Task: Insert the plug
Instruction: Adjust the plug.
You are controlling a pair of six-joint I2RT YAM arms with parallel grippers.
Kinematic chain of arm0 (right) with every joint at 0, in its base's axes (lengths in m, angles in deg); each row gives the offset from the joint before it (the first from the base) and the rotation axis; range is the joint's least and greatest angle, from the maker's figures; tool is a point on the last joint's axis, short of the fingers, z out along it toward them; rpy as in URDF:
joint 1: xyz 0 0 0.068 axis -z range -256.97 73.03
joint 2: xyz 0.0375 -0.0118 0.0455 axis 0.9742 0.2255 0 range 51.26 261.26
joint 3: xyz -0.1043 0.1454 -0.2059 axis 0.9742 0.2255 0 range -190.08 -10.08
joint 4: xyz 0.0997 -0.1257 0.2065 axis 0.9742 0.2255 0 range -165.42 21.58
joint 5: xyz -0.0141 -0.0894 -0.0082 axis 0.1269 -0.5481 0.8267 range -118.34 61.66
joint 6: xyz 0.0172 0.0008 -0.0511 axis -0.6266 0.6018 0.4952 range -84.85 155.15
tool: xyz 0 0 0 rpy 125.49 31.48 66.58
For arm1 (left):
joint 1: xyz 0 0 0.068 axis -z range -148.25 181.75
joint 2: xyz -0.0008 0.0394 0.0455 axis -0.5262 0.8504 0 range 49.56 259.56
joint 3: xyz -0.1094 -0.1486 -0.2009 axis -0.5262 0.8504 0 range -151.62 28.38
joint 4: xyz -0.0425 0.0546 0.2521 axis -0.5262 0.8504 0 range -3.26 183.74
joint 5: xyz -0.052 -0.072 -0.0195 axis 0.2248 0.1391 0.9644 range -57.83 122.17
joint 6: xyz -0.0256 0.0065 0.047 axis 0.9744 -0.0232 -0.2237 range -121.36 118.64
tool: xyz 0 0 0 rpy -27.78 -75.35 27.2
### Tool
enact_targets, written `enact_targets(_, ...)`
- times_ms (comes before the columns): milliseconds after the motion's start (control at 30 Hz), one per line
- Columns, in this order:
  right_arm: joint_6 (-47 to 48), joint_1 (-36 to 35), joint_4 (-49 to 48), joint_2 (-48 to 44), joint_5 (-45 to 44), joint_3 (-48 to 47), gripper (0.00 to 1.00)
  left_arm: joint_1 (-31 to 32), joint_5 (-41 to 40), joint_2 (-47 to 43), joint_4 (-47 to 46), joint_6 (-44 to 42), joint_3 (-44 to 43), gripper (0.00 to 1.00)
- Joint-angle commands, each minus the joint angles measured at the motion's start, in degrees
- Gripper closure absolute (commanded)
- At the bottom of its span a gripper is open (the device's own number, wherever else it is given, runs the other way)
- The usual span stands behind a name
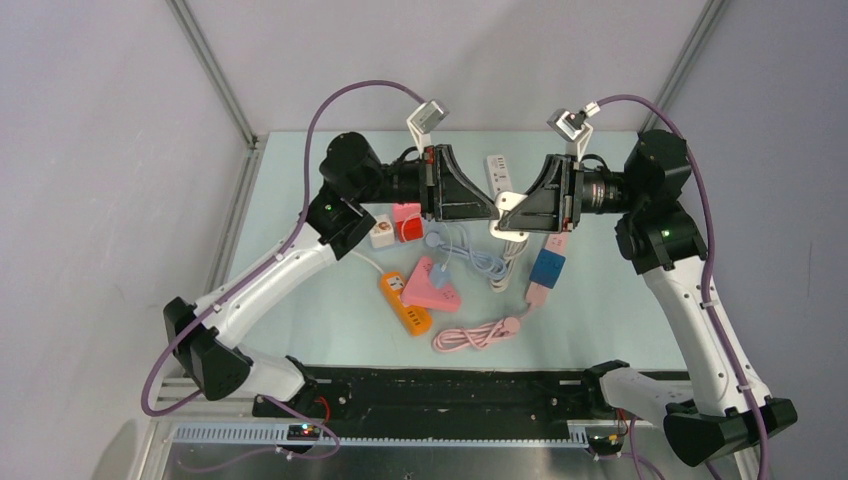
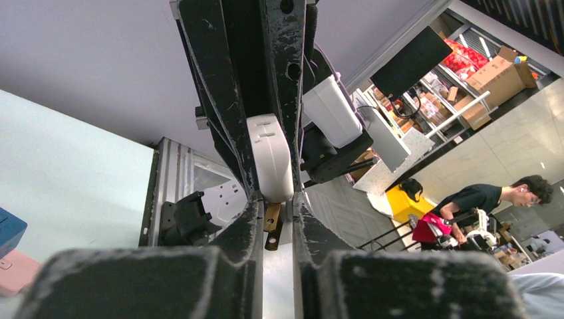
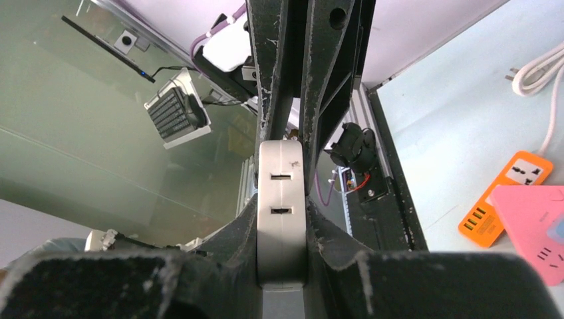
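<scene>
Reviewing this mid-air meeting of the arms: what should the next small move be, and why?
Probably tighten the left fingers on the white plug before the right fingers release: those clamp it squarely, while a slit shows beside its brass prong between the left ones.

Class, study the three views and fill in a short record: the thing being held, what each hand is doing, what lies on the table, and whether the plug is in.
plug: white, two slots on one face, metal prongs at one end, held in the air
left hand: closed around the plug's pronged end
right hand: shut on the plug's white body
table: pale blue
lying on it: orange power strip, pink triangular socket, white power strip, coiled pink cable
plug inserted: not yet
</scene>
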Motion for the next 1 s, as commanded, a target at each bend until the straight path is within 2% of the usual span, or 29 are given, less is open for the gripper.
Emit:
enact_targets(0,1.9,0.8,2.5,0.3,-1.9,-1.5,1.0,0.4,-0.1,0.3,-1.7,-0.3,-1.3,0.94)
enact_targets(133,3.1,2.3,6.4,0.6,-3.6,-1.5,1.0,-0.2,-1.4,-0.1,-1.7,-0.8,-0.2,1.0)
enact_targets(300,3.6,2.5,8.1,0.7,-4.3,-1.5,1.0,-0.3,-1.1,1.0,-1.7,-0.9,-0.4,0.98)
enact_targets(367,3.5,2.4,8.0,0.7,-4.3,-1.6,1.0,-0.4,-1.2,1.2,-1.8,-1.0,-0.5,0.9)
enact_targets(433,3.4,2.3,8.1,0.8,-4.1,-1.5,1.0,-0.4,-1.3,1.4,-1.7,-1.2,-0.7,0.74)
enact_targets(500,3.7,2.1,8.5,1.0,-3.8,-1.5,1.0,-0.4,-1.4,1.7,-1.7,-1.4,-1.3,0.69)
enact_targets(600,4.6,1.3,9.5,1.5,-3.3,-1.5,1.0,-0.3,-1.7,2.5,-1.7,-1.3,-2.4,0.68)
enact_targets(800,6.4,0.1,11.2,2.4,-3.4,-1.5,1.0,-0.3,-1.4,3.2,-1.7,-1.2,-3.0,0.76)
enact_targets(933,6.5,-0.1,11.9,2.9,-3.3,-1.5,1.0,-0.3,-1.0,3.5,-1.7,-1.1,-3.2,0.87)
enact_targets(967,6.6,-0.1,12.2,3.0,-3.4,-1.5,1.0,-0.3,-0.8,3.5,-1.7,-1.1,-3.2,0.96)
